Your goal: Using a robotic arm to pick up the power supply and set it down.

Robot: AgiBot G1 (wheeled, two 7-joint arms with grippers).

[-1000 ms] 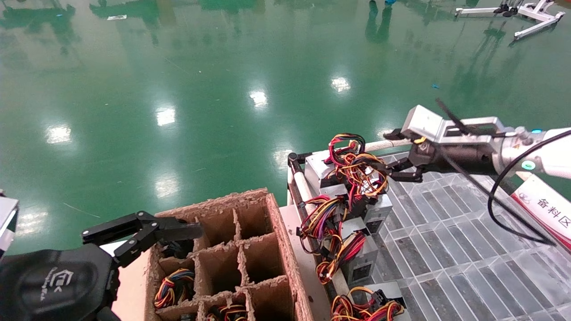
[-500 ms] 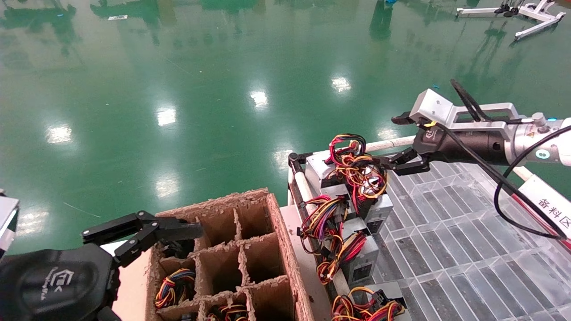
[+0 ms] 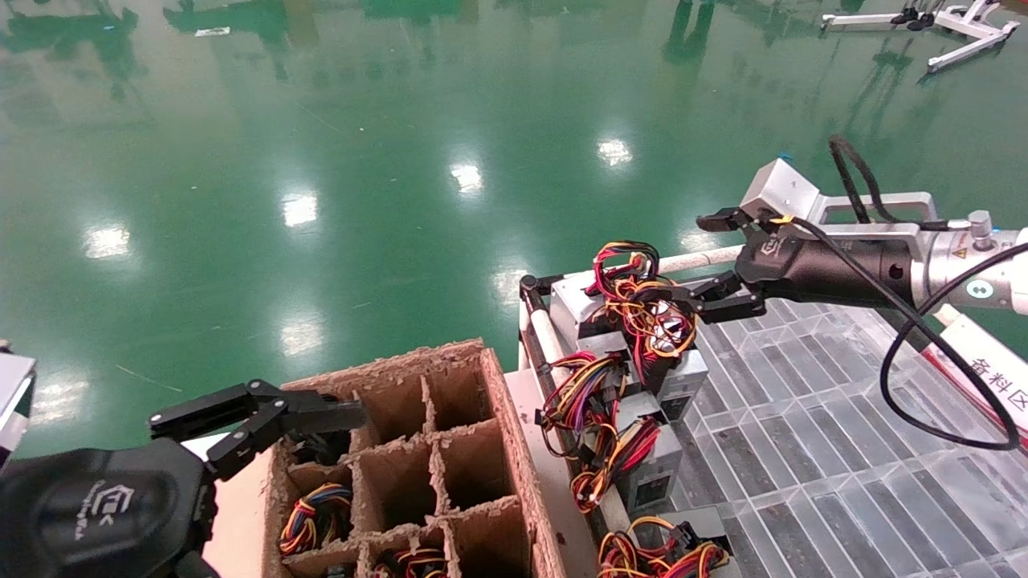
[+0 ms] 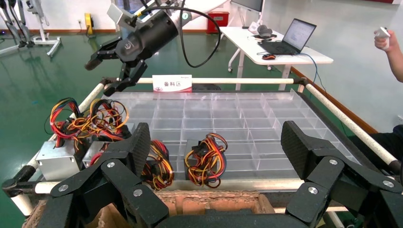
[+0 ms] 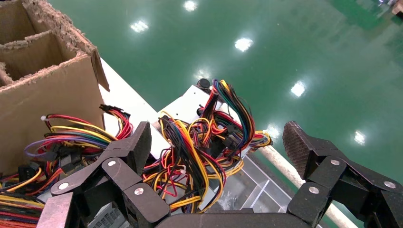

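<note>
The power supply [image 3: 575,303] is a grey metal box at the tray's far left corner, topped by a tangle of red, yellow and black wires [image 5: 199,142]. My right gripper [image 3: 711,263] hangs open just right of that bundle, one finger above it and one level with it. In the right wrist view the right gripper [image 5: 216,142] has its fingers on either side of the wires without touching them. The left gripper [image 3: 321,425] rests open over the cardboard box at the lower left, holding nothing. From the left wrist view, the right gripper [image 4: 107,66] shows above the tray's corner.
A cardboard box with dividers [image 3: 482,401] stands left of the tray, wire bundles in some cells. Other power supplies [image 3: 646,470] line the left edge of the clear grid tray [image 3: 803,449]. A white pipe rail [image 3: 699,258] frames it. A sign [image 3: 988,361] lies right.
My right gripper has risen with its lower finger still over the wire bundle, opening wide. The power supply and the left arm have not moved.
</note>
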